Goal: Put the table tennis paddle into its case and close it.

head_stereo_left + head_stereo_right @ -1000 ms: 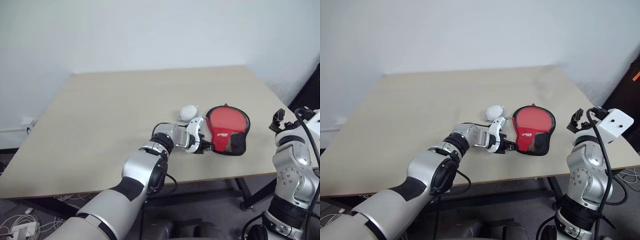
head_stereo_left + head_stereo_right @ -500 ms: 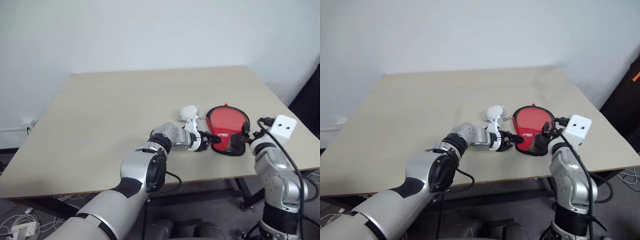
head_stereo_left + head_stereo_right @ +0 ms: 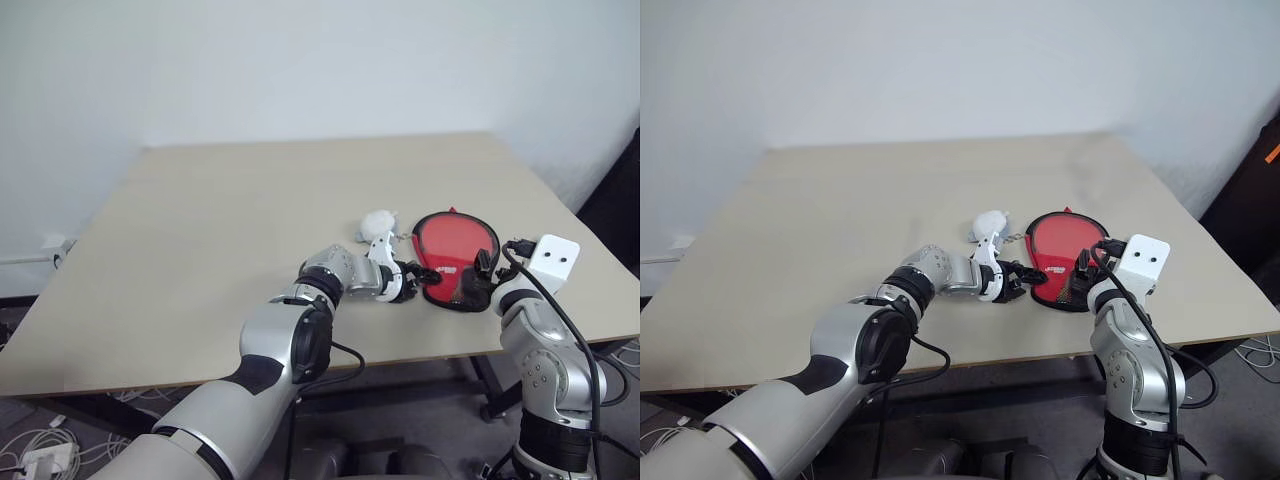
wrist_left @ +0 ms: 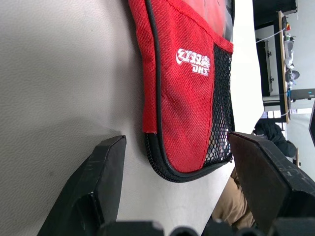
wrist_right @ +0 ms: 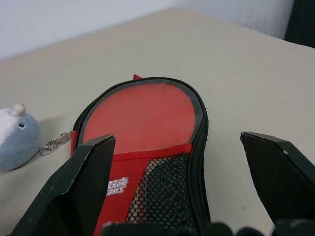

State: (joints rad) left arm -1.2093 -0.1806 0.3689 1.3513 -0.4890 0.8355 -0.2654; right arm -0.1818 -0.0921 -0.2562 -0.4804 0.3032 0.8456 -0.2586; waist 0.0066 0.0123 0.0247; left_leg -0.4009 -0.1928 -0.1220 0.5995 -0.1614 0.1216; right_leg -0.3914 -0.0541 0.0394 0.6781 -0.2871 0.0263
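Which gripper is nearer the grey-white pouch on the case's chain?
Left. The left gripper sits just below the pouch, at the case's left edge; the right gripper is across the case, at its mesh end.

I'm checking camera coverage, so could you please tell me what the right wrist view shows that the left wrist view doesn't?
Right wrist view: the paddle's red face seen through the case's clear window, the grey-white pouch on its chain, and the open right end effector. Left wrist view: the case's rounded handle end from the side, the open left end effector, and a person's leg beyond the table edge. Both: the white logo, black mesh and table.
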